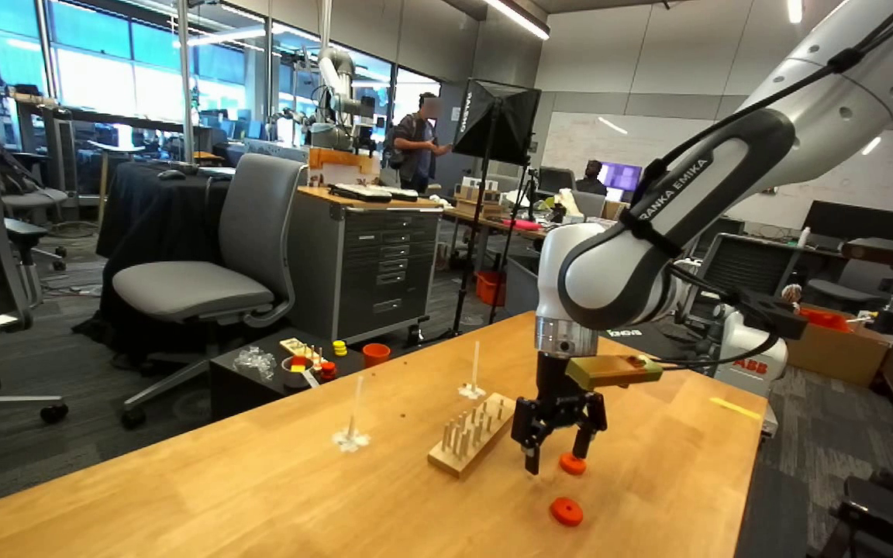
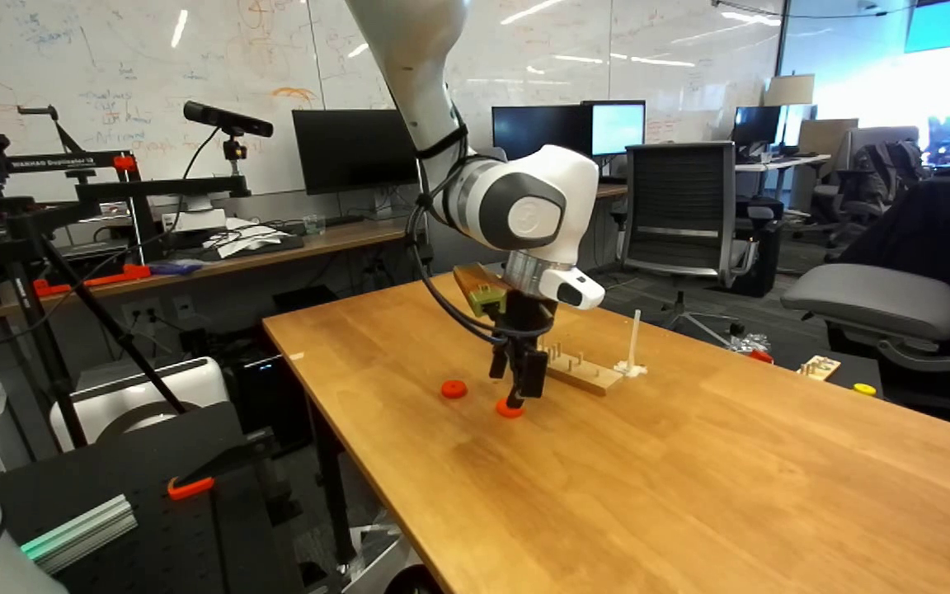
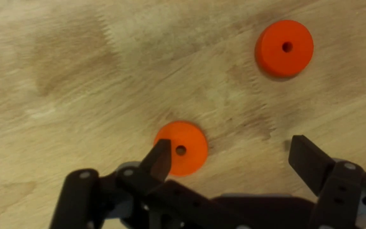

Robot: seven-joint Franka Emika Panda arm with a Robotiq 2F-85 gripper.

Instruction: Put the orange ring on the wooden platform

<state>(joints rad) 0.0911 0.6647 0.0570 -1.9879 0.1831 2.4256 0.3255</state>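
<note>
Spread wide at the claw, with bare air between the fingers and a hold on nothing. Hanging low and pointed down over the tabletop, at the end of the arm.

Can see the orange ring lying flat on the wood, well in from every edge in sight: right below one finger in both exterior views, partly covered by it in the wrist view. Cannot tell whether touched by that finger.

Near it, but apart, can make out a redder ring, also flat, and closer to the left edge of the tabletop in an exterior view.

Just beside the claw, on the side toward the long edge with the gray chair beyond, can see the wooden platform lying flat, apart from both rings, set with short upright pegs.

Nearer that same long edge in an exterior view, can pick out a thin upright rod in a whitish base, short of the far corner, and farther left a matching rod. By the right corner there, can see a strip of yellow tape flat on the wood.
</note>
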